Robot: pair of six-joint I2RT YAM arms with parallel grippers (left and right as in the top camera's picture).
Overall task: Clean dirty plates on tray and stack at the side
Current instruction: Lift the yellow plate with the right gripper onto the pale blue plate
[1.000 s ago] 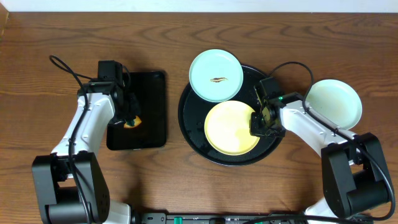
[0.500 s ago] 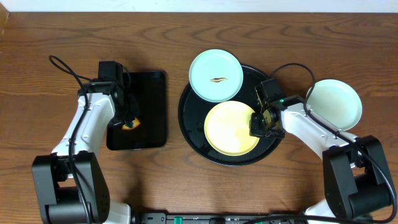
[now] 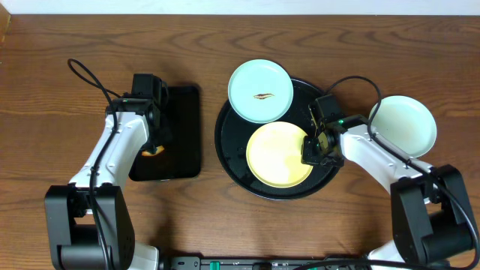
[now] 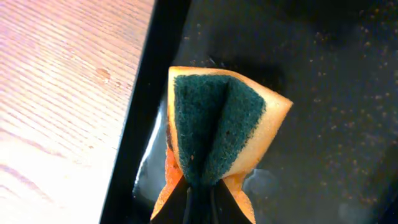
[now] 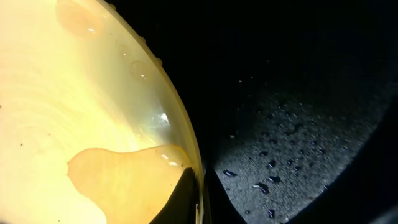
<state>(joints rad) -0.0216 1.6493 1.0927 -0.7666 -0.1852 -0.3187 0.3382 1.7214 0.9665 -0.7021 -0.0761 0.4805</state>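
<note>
Open wood runs along the whole far side of the table point(image 3: 112, 37), at 12 o'clock from both trays. Only a narrow bare strip separates the rectangular tray point(image 3: 184, 127) from the round tray point(image 3: 227, 142) at its 3 o'clock.

On the round tray, the yellow plate point(image 3: 274, 154) fills the 6 o'clock half. The smeared mint plate point(image 3: 251, 82) overhangs the rim at 11 to 12. Bare floor shows at 9 and at about 1 o'clock.

The right gripper point(image 3: 313, 147) pinches the yellow plate's 3 o'clock rim, and the right arm point(image 3: 375, 154) bars the 4 o'clock approach. A second mint plate point(image 3: 409, 124) sits on the table at the round tray's 3 o'clock.

The left arm point(image 3: 112, 150) and the left gripper point(image 3: 156, 142), pinching a folded sponge point(image 4: 217, 124), cover the rectangular tray's 9 o'clock side.
</note>
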